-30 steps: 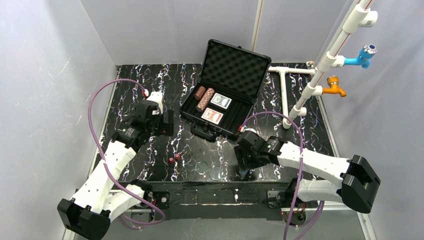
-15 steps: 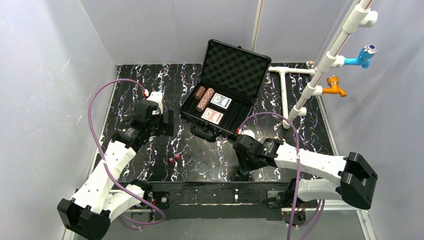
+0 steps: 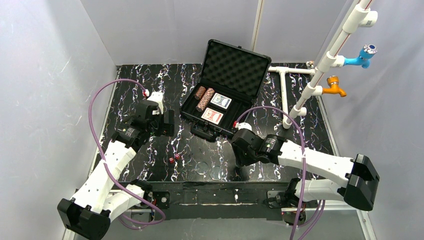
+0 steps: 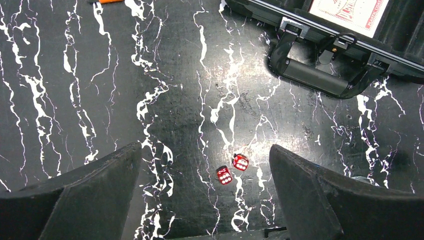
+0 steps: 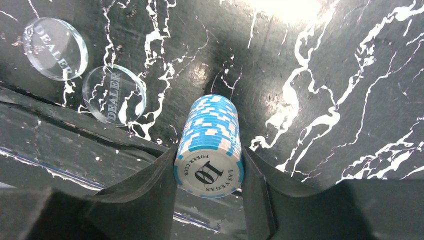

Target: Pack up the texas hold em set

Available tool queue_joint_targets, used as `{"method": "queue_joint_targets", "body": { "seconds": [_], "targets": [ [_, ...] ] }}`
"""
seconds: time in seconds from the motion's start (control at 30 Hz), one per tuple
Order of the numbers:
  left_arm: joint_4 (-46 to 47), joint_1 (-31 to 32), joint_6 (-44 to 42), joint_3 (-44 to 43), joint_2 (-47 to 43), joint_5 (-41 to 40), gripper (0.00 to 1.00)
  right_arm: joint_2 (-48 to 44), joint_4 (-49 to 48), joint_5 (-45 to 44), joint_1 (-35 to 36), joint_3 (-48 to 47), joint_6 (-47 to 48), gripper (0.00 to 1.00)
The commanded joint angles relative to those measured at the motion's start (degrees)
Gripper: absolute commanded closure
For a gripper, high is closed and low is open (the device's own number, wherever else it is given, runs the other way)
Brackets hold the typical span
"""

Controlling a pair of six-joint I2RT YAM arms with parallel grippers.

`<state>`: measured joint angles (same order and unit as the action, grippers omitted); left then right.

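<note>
- The step in hand looked like carrying loose chips to the case [image 3: 199, 116]: the right gripper [image 5: 209, 167] was clamped on a blue stack [image 5: 210, 135], its fingers [image 5: 160, 185] pressed to either side of it.
- The blue stack was roughly upright in that grip, over the table [image 3: 150, 85] near the near edge, right of centre and on the near side of the case. I could not tell whether it was touching the table.
- The case stood open at the far centre, lid up. Inside were brown chips [image 3: 204, 97] at the left and two decks [image 3: 220, 101] to their right.
- The left gripper [image 4: 205, 155] hung with its jaws wide apart and nothing between them, left of the case. Two red dice [image 4: 232, 169] lay on the table below it, side by side, near-left of the case handle [image 4: 320, 75].
- Two clear dealer buttons [image 5: 114, 95] rested just beside each other, left of the blue stack.
- Next, as I judged it, the right arm needed to take the blue stack far-left to a free chip slot beside the brown chips, line it up with the slot, and let go only once it was seated. A loose grip could spill the chips.
- The dice and buttons were not yet packed.
</note>
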<state>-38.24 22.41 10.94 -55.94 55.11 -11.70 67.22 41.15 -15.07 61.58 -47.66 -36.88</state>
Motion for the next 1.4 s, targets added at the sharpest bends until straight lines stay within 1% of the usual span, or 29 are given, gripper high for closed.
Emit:
{"method": "queue_joint_targets", "body": {
  "seconds": [0.0, 0.1, 0.2, 0.37, 0.43, 0.53, 0.6, 0.77, 0.9, 1.07, 1.1, 1.17, 1.27, 1.37],
  "targets": [
    [-0.5, 0.1, -0.4, -0.1, 0.3, 0.7, 0.02, -1.0, -3.3, -2.3, 0.2, -4.7, 4.1, 0.99],
    [0.0, 0.1, -0.8, 0.2, -0.4, 1.2, 0.02, 0.5, -2.4, -5.3, 0.1, -7.5, 6.4, 0.99],
    [0.9, 0.1, -1.6, 0.5, -1.2, 3.9, 0.02, 0.8, -3.2, -5.8, -0.4, -9.7, 8.8, 0.99],
    [3.7, 0.1, -3.0, 1.5, -3.6, 10.9, 0.02, 1.1, -6.3, -0.9, -3.4, -12.1, 12.5, 0.99],
    [5.4, 0.2, -3.7, 2.4, -4.8, 15.1, 0.02, 1.4, -7.6, 3.3, -5.7, -12.8, 13.9, 0.99],
    [8.3, 0.1, -4.8, 4.0, -6.1, 21.8, 0.02, 1.9, -9.7, 11.9, -10.0, -13.6, 15.2, 0.99],
    [10.3, 0.2, -5.3, 5.1, -6.8, 25.8, 0.04, 2.2, -10.7, 16.9, -12.7, -14.5, 16.0, 0.99],
    [16.6, 0.1, -6.4, 7.3, -8.2, 34.6, 0.07, 3.7, -11.7, 26.3, -17.7, -18.2, 17.8, 0.99],
    [19.9, 0.1, -8.0, 6.6, -6.3, 43.1, 0.08, 4.2, -14.3, 34.4, -18.7, -19.7, 18.9, 0.99],
    [19.3, 0.2, -10.7, 2.6, -1.7, 48.8, 0.11, 6.1, -16.9, 45.1, -19.0, -20.3, 19.2, 0.99],
    [19.1, 0.1, -12.4, 1.8, -1.2, 50.2, 0.12, 6.4, -17.5, 47.5, -19.0, -20.1, 19.1, 0.99],
    [18.9, 0.1, -13.5, 0.3, -0.2, 54.6, 0.12, 6.7, -19.3, 52.6, -19.0, -19.4, 18.7, 0.99],
    [18.7, 0.3, -14.8, -0.9, 0.7, 63.0, 0.13, 7.0, -21.5, 57.1, -19.0, -19.2, 18.2, 0.99],
    [18.7, 0.7, -15.7, -0.1, 1.4, 65.9, 0.16, 8.1, -21.7, 59.1, -19.0, -20.2, 18.1, 0.99]
  ]
}}
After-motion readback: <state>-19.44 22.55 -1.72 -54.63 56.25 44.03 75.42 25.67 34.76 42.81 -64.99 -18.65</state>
